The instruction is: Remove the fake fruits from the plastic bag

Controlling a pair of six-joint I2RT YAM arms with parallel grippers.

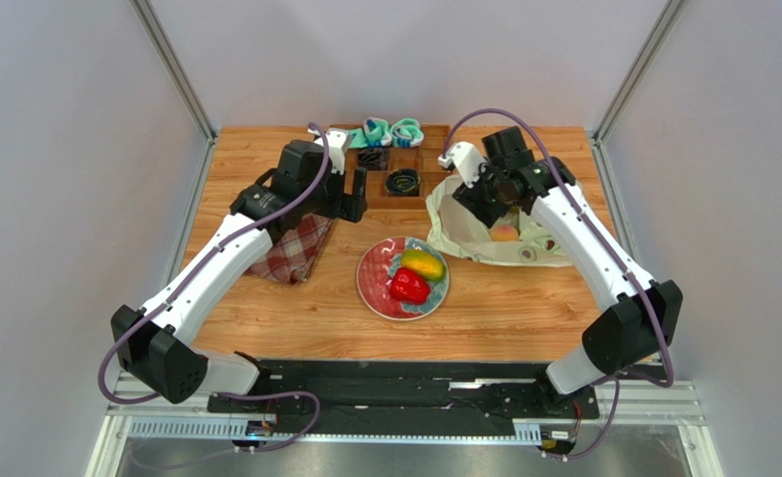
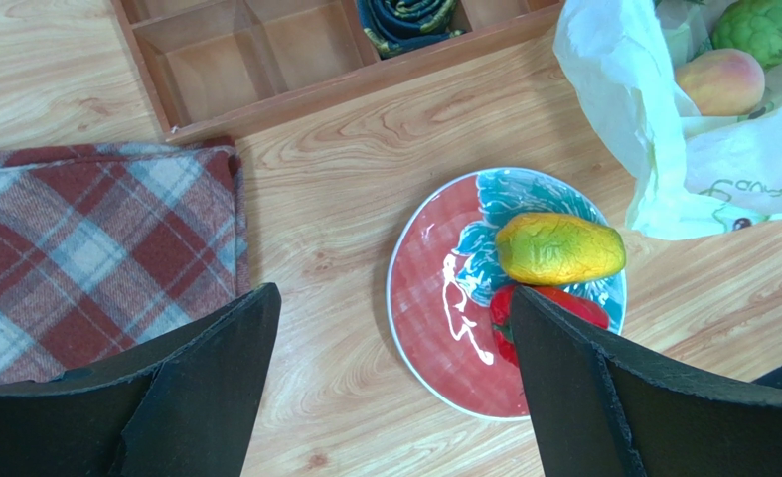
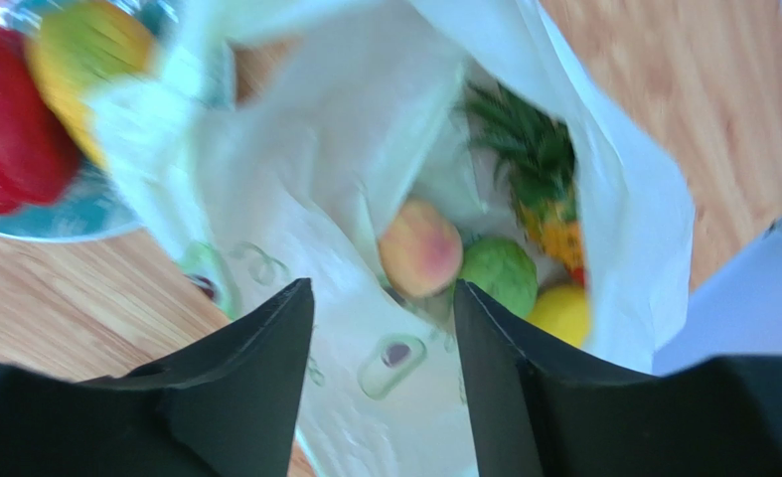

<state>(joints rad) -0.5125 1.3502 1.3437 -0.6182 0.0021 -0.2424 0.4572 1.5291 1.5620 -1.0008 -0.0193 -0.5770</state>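
Note:
The plastic bag (image 1: 484,238) lies open at the right of the table. In the right wrist view the bag (image 3: 345,129) holds a peach (image 3: 421,248), a green round piece (image 3: 501,273), a pineapple (image 3: 536,169) and a yellow fruit (image 3: 561,313). My right gripper (image 3: 383,286) hovers over the bag's mouth, open and holding nothing; from above, the right gripper (image 1: 476,204) is at the bag's far edge. A yellow mango (image 1: 423,262) and a red bell pepper (image 1: 408,286) rest on the red plate (image 1: 375,283). My left gripper (image 2: 392,293) is wide open above the table, left of the plate.
A red-and-white plaid cloth (image 1: 295,248) lies folded under the left arm. A wooden compartment tray (image 1: 394,164) stands at the back, with teal-and-white rolled socks (image 1: 390,129) in its back row and dark rolled socks (image 1: 401,182) in two compartments.

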